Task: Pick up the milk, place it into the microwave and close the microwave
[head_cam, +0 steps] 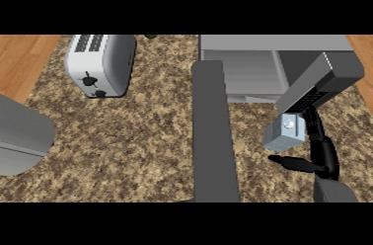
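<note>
In front of the open microwave (247,71), right hand (324,157) open beside milk (284,135), door (215,140) edge just left (counter (251,145) between)

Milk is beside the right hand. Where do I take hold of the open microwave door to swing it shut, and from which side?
Probably take the door at its free end nearest you, from its left face: it hinges at the microwave and stands edge-on toward you, while the right hand beside the milk fills its right side.

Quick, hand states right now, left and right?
Left hand: not in view.
Right hand: open beside the milk.
</note>
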`<act>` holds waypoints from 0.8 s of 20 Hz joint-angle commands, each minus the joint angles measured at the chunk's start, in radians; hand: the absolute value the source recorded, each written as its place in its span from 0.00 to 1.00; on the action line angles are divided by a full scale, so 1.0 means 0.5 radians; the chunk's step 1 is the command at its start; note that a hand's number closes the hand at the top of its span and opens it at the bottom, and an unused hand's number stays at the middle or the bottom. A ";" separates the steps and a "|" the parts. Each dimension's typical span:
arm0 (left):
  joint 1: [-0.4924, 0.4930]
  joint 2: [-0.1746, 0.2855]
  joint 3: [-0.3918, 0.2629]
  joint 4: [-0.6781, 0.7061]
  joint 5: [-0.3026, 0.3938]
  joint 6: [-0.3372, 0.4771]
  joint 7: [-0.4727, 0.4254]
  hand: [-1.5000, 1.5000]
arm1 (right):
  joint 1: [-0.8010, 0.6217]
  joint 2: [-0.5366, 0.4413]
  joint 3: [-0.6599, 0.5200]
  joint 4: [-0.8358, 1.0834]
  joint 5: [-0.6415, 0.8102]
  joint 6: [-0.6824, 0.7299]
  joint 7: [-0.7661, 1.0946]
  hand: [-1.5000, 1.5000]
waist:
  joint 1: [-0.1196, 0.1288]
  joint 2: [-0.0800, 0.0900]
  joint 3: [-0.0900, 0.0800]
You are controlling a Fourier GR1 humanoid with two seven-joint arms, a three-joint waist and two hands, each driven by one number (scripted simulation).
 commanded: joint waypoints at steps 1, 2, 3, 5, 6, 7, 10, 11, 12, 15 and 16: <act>0.034 -0.080 -0.035 -0.061 -0.009 -0.035 0.018 0.00 | -0.153 -0.007 0.004 0.360 0.068 -0.065 -0.197 0.00 | 0.005 0.001 0.000; -0.018 -0.016 0.053 0.163 -0.035 -0.120 -0.091 0.00 | -0.141 -0.044 -0.008 0.343 0.049 -0.041 -0.213 0.00 | 0.000 0.000 0.000; 0.030 -0.058 0.014 0.013 0.008 -0.091 -0.015 0.00 | -0.280 -0.039 -0.049 0.512 0.027 -0.058 -0.275 0.00 | 0.007 0.001 0.000; -0.048 -0.076 -0.022 0.038 -0.090 -0.055 -0.032 0.00 | -0.334 -0.079 -0.061 0.742 0.053 -0.021 -0.439 1.00 | 0.009 0.005 0.001; -0.058 0.008 0.112 0.200 -0.031 -0.147 -0.140 0.00 | -0.336 -0.022 -0.032 0.640 0.035 -0.029 -0.361 1.00 | 0.006 0.002 0.000; -0.040 -0.008 0.108 0.238 -0.013 -0.184 -0.161 0.00 | -0.298 -0.142 -0.052 0.707 0.022 0.117 -0.437 1.00 | 0.006 0.003 0.000; 0.125 -0.150 0.006 -0.015 -0.056 -0.200 -0.103 0.00 | -0.359 -0.061 -0.008 0.795 0.072 0.071 -0.571 1.00 | 0.019 0.003 0.001; 0.025 0.047 0.142 0.097 0.152 -0.164 -0.017 0.00 | -0.374 -0.068 0.034 0.696 0.137 -0.063 -0.571 1.00 | 0.014 0.001 0.001; 0.125 -0.143 0.036 -0.011 0.004 -0.180 -0.080 0.00 | -0.354 -0.052 0.028 0.698 0.151 -0.133 -0.660 1.00 | 0.017 0.002 0.001; 0.059 -0.134 0.016 -0.034 -0.027 -0.126 -0.023 0.00 | -0.411 -0.094 -0.031 0.778 0.101 -0.093 -0.753 1.00 | 0.011 0.004 0.001; 0.026 -0.030 0.096 -0.037 0.098 -0.064 0.071 0.00 | -0.470 -0.117 -0.069 0.870 0.078 -0.082 -0.756 1.00 | 0.018 0.006 0.002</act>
